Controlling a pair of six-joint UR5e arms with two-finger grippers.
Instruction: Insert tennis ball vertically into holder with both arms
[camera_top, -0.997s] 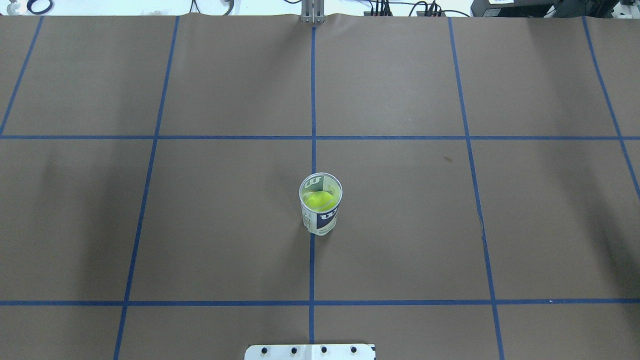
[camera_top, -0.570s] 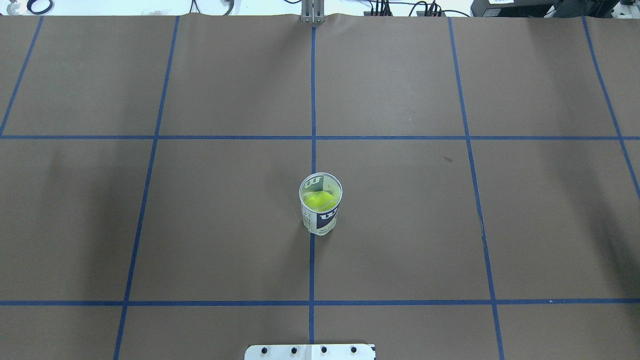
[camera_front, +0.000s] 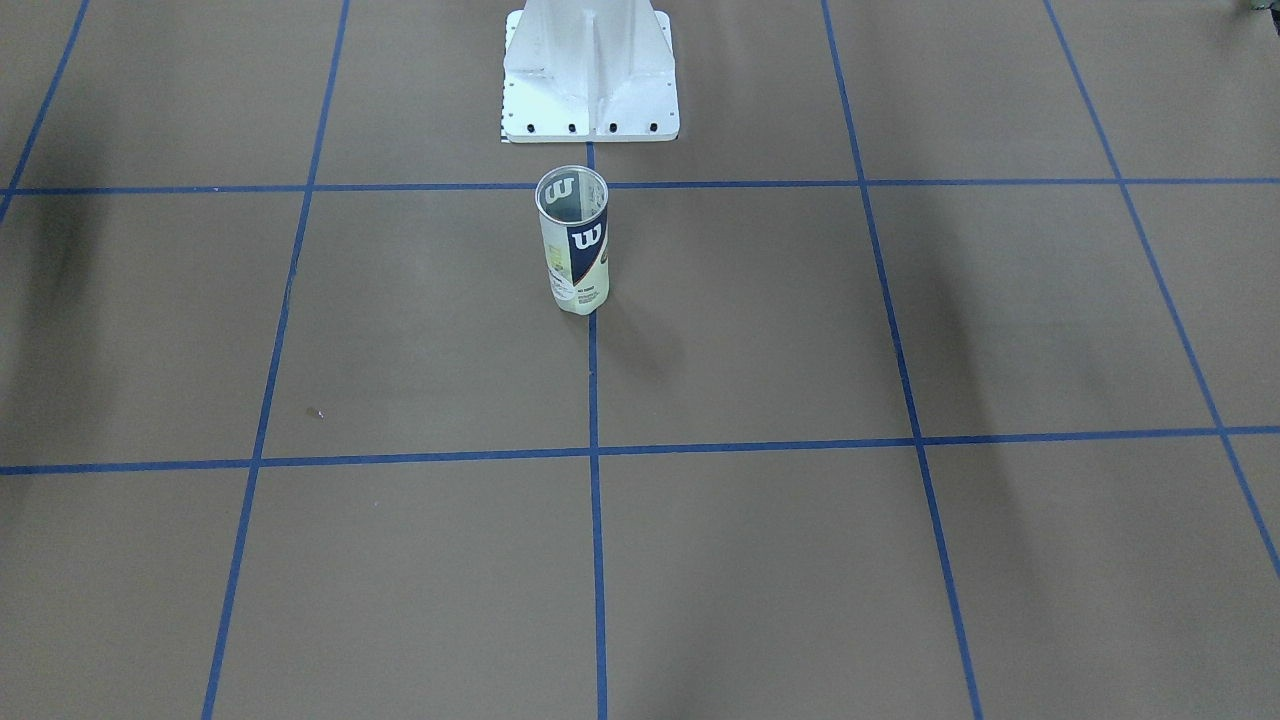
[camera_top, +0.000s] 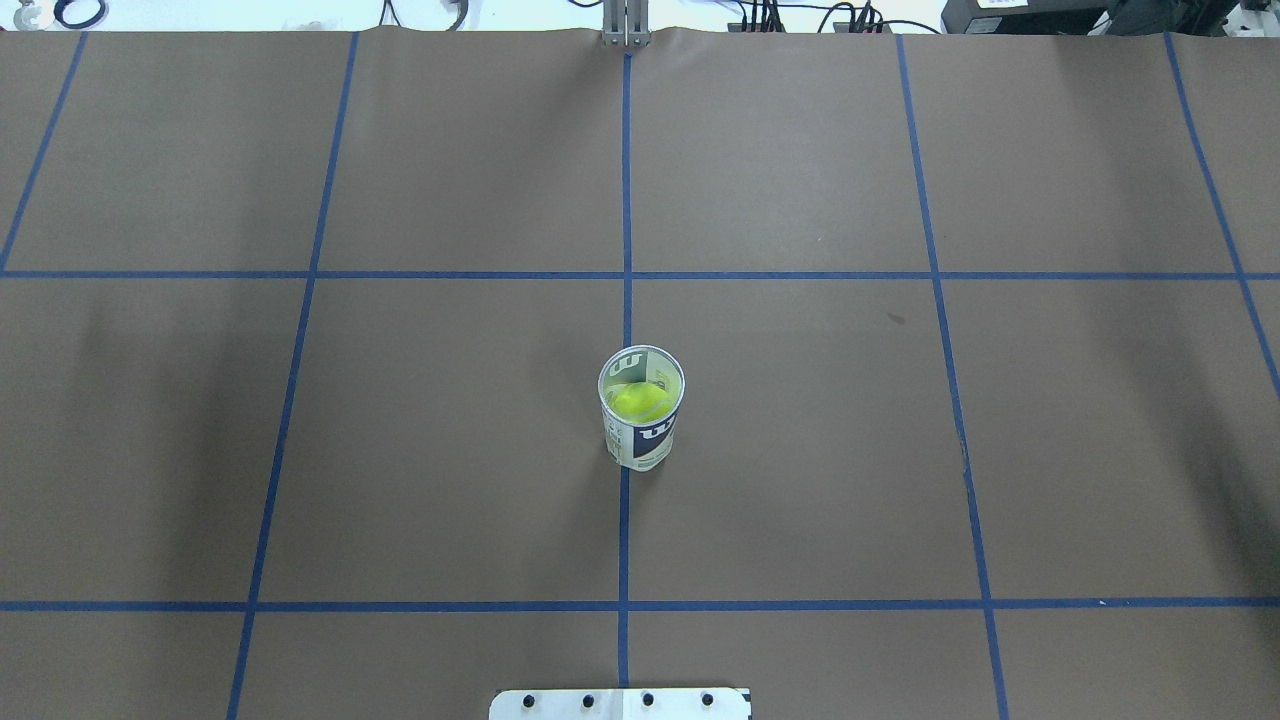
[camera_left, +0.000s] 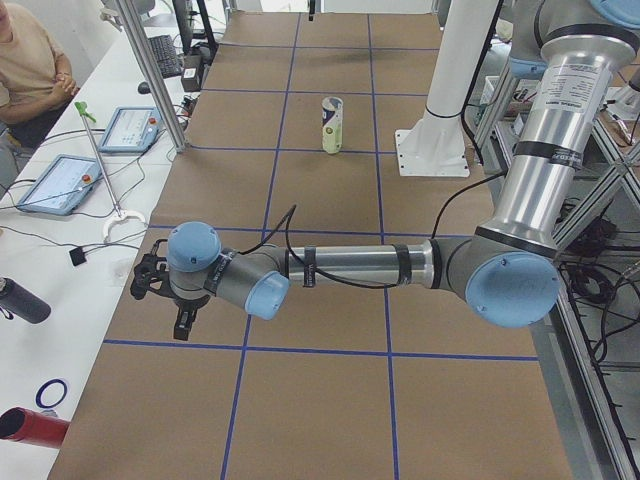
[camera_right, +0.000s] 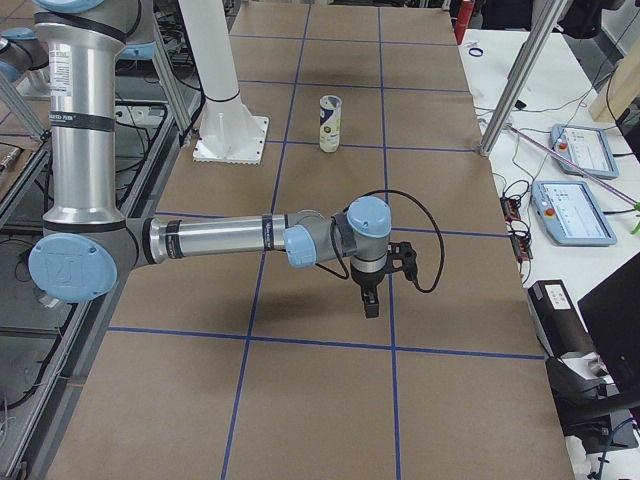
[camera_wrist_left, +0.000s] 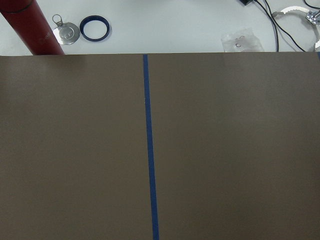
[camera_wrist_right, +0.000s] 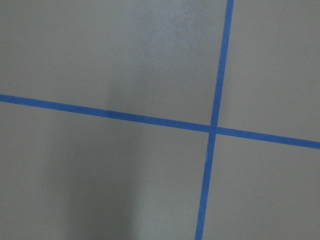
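Note:
The holder (camera_top: 641, 410), a clear can with a white and navy W label, stands upright on the centre blue line; it also shows in the front view (camera_front: 573, 240) and both side views (camera_left: 332, 125) (camera_right: 329, 123). A yellow-green tennis ball (camera_top: 640, 400) lies inside it. My left gripper (camera_left: 183, 320) hangs over the table's left end, far from the can. My right gripper (camera_right: 368, 298) hangs over the right end, also far from it. Both show only in the side views, and they are open.
The white metal base (camera_front: 590, 70) stands just behind the can. Past the table edge opposite the base lie a red cylinder (camera_wrist_left: 32, 25), a silver lid (camera_wrist_left: 66, 32), a blue ring (camera_wrist_left: 95, 27) and tablets (camera_left: 55, 183). A seated operator (camera_left: 30, 60) is there. The same tablets (camera_right: 572, 210) show in the right view.

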